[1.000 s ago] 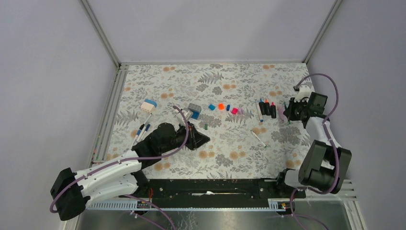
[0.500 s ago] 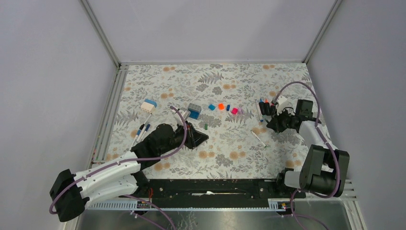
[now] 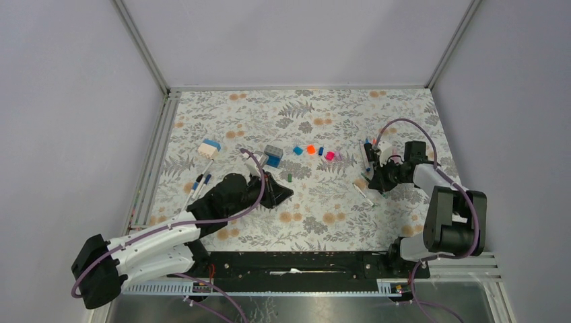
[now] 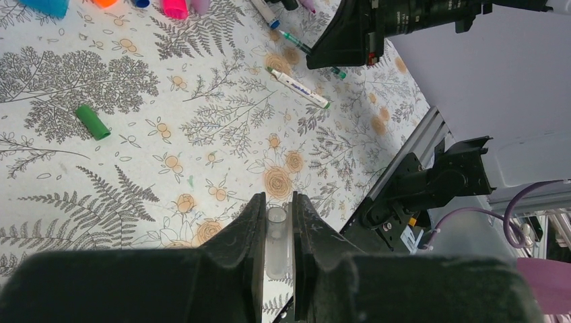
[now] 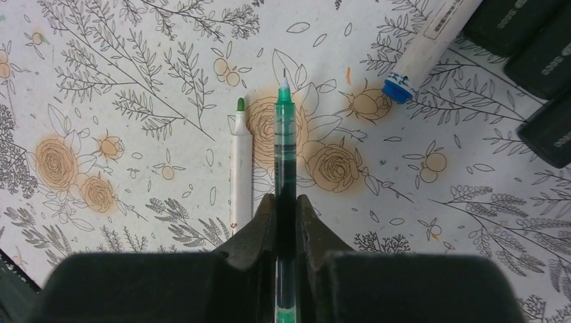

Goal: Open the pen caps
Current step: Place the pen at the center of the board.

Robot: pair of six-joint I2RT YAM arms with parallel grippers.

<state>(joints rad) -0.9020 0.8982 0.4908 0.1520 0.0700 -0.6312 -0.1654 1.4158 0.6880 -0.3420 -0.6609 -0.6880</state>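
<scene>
Top external: right claw (image 5: 285, 205), clamping the bared green pen (image 5: 283, 134), has swung inward, likely to set it down. Left claw (image 4: 276, 208) grips its clear cap (image 4: 276, 232).

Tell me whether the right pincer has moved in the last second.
Yes. The right pincer has swung left and nearer, toward the loose white pen, which stays put.
</scene>
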